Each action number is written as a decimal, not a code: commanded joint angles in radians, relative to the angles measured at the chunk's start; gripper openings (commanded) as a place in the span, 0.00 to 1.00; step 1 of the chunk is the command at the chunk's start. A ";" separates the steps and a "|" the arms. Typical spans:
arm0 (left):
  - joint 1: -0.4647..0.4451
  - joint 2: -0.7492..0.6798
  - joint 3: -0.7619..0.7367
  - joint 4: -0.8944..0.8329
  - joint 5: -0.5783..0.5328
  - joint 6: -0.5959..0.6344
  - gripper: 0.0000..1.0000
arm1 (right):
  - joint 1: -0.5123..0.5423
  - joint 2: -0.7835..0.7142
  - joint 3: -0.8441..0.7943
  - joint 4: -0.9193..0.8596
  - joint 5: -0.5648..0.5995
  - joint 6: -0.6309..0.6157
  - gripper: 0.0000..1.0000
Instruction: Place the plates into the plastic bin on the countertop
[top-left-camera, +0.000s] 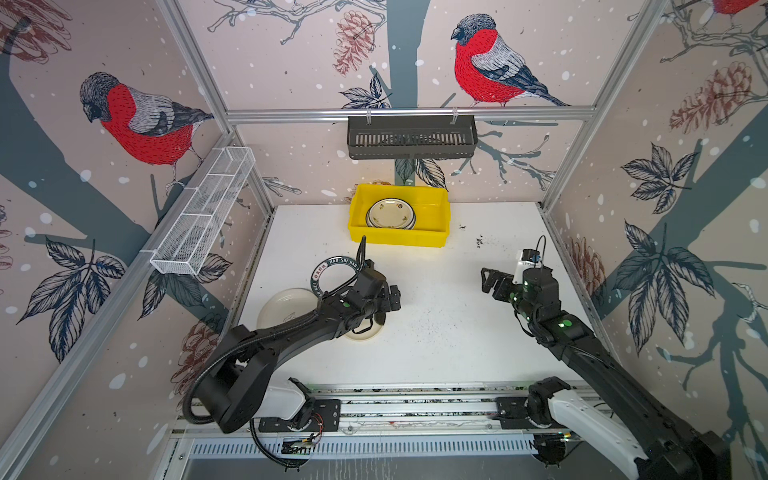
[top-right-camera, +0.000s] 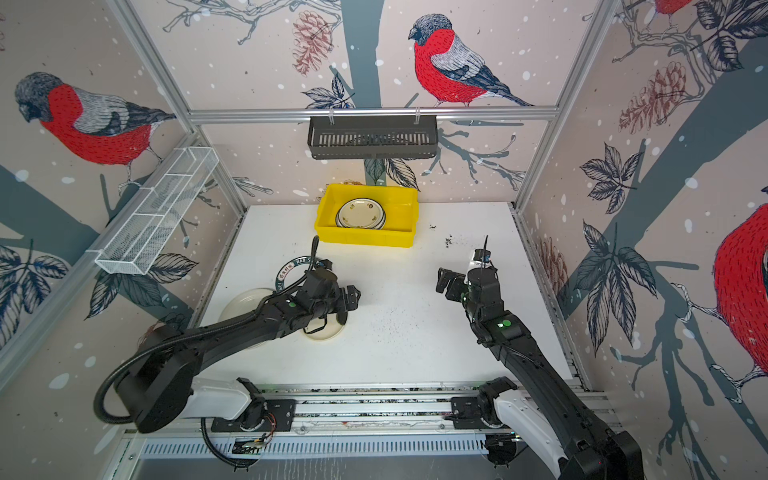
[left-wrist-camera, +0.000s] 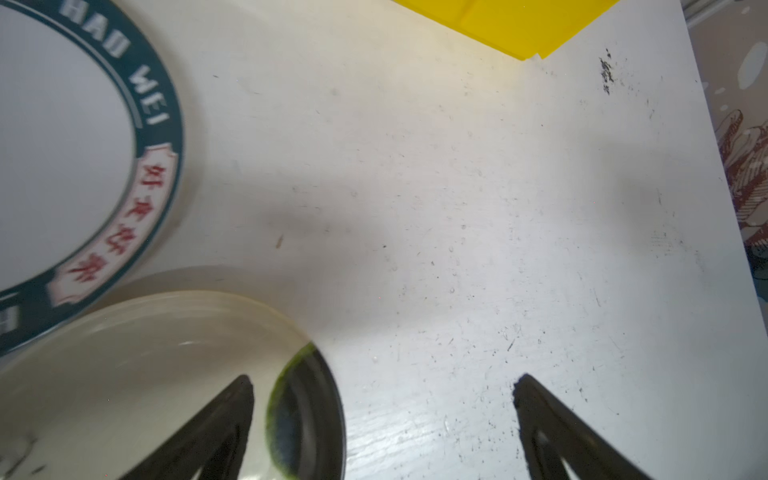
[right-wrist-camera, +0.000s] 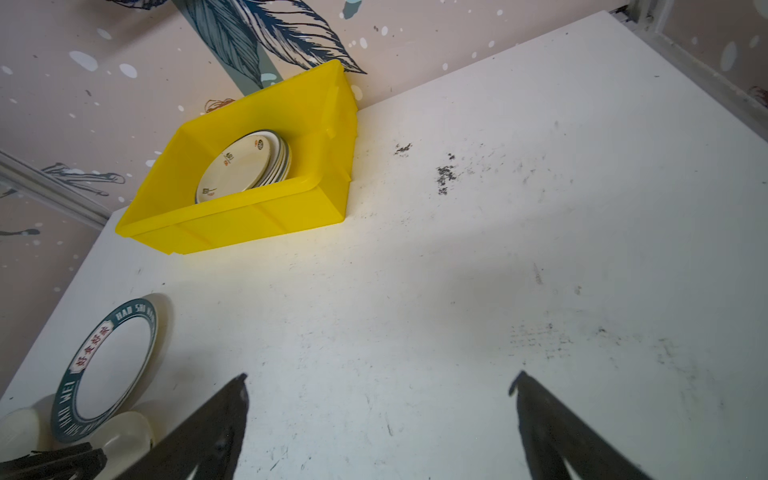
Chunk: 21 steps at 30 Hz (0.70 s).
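Robot lab test booth, not a real kitchen. Aluminium rails (top-left-camera: 409, 113) frame bird-print wall panels (top-left-camera: 291, 62). Left arm (top-left-camera: 291, 336) and right arm (top-left-camera: 602, 365) are bolted to a slotted base rail (top-left-camera: 415, 405) at a scuffed white desk (top-left-camera: 436, 332).

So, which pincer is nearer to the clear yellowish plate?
Left. The left pincer hangs over the rim of the yellowish plate; the right pincer stands well apart from it.
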 joint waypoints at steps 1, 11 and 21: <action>0.006 -0.089 -0.039 -0.182 -0.141 -0.068 0.93 | 0.002 -0.008 -0.010 0.094 -0.154 -0.041 1.00; 0.225 -0.505 -0.325 -0.174 -0.015 -0.137 0.72 | 0.010 -0.039 -0.045 0.224 -0.290 -0.074 1.00; 0.312 -0.430 -0.391 -0.102 0.120 -0.126 0.64 | 0.012 -0.023 -0.044 0.215 -0.274 -0.049 1.00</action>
